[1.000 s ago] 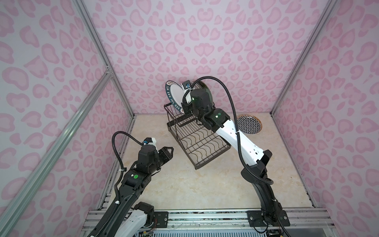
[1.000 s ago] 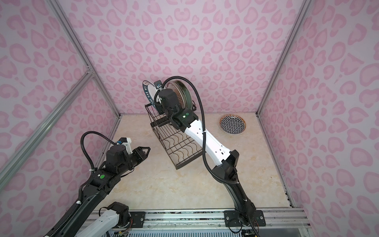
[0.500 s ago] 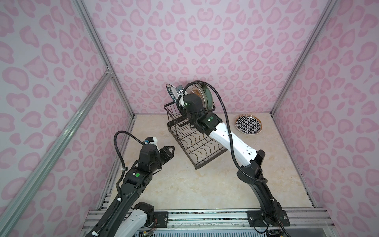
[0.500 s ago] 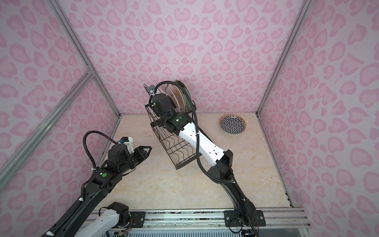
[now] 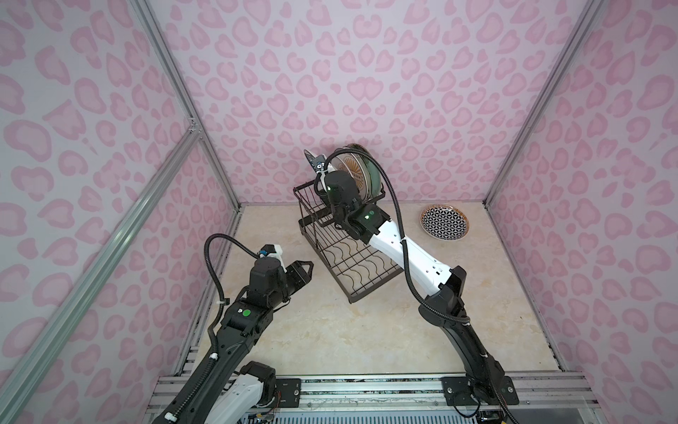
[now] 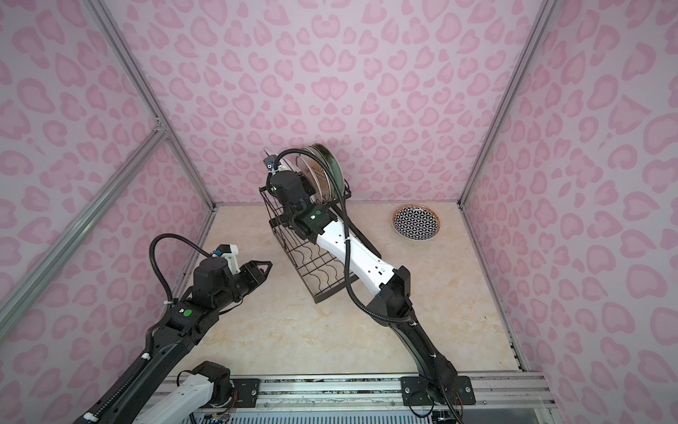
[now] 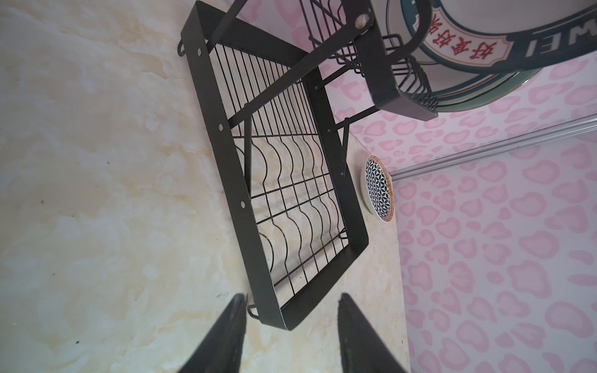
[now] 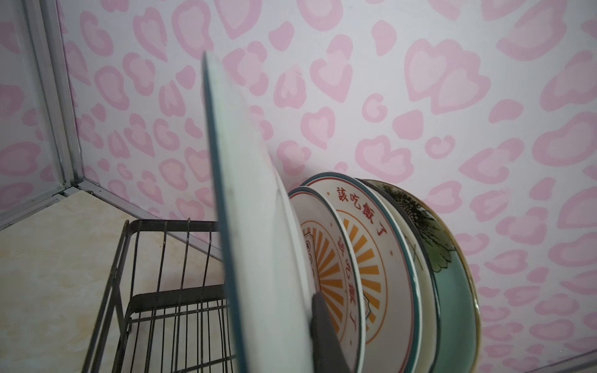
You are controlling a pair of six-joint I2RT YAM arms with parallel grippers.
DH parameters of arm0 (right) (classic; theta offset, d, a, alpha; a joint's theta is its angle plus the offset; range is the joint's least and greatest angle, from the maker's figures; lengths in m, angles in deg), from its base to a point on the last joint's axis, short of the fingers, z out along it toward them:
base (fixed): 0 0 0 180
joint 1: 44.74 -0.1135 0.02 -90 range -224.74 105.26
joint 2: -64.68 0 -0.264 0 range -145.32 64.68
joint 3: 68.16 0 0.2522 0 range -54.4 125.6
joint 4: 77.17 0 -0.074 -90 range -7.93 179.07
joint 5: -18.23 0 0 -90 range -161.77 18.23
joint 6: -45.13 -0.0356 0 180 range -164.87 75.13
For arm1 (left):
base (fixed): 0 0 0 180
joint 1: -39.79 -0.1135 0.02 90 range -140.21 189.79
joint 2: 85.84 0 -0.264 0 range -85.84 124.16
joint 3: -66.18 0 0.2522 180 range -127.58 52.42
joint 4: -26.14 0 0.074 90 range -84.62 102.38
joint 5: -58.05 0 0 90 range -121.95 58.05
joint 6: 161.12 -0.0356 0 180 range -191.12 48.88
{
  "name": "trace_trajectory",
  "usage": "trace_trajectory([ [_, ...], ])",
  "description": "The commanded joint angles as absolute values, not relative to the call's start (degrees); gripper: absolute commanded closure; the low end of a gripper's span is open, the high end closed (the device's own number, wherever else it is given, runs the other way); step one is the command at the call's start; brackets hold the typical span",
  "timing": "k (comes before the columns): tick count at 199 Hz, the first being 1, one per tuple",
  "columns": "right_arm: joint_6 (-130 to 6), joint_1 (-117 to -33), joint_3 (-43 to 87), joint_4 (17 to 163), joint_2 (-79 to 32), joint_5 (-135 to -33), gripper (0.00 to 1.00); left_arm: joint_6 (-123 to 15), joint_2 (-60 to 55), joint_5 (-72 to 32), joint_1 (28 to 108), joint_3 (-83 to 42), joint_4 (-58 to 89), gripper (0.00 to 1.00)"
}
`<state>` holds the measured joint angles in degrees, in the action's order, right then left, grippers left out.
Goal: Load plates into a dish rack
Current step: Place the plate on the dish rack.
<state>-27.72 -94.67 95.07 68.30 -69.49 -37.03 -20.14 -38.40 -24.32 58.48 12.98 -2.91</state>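
Since a second ago I am swinging the lettered plate [image 8: 252, 210] leftward over the rack's raised basket and turning it edge-on to both top views, while my left arm is barely shifting.

Going from the left, the left pincer [image 7: 292, 295] is hovering spread and empty above the table [image 5: 330, 330]. It is pointing at a corner of the rack [image 5: 352, 264], well apart from any plate.

Over the basket [image 8: 168, 258], the right pincer [image 8: 274, 323] is pinching the lettered plate near its lower rim, one finger [image 8: 324, 329] pressing on the white underside. The plate is standing nearly upright, roughly parallel to the row already racked. It is hanging just beside the smaller sunburst plate [image 8: 326, 274], on that row's left.

I am judging that a free slot is lying straight below it. The coming move would then be a descent along the plate's own plane, and the right arm is the one placed for it.

As for writing, the left wrist view is showing white letters "WEI" on a dark teal rim, with red Chinese characters I am not reading surely. The bigger sunburst plate [image 8: 371, 258] is reading 該吃飯了 in red. A green plate [image 8: 452, 290] is standing behind it.

Far right, the geometric plate [image 5: 444, 225] is lying flat on the table, nearer the right arm.
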Motion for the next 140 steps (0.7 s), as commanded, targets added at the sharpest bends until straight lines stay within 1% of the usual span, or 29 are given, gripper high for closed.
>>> trace_trajectory([
  [1,-26.95,-94.65,95.39,72.25,-70.19,-35.31,1.00,-20.31,-38.38,-24.16,58.42,13.20,-1.48,0.52],
  [92,-27.39,-93.08,94.92,69.84,-70.76,-37.52,1.00,-20.15,-38.46,-24.37,58.47,13.36,-1.49,0.52],
  [140,-26.11,-92.81,90.92,71.05,-69.19,-38.20,1.00,-20.22,-38.43,-24.46,58.42,13.47,-1.38,0.52],
])
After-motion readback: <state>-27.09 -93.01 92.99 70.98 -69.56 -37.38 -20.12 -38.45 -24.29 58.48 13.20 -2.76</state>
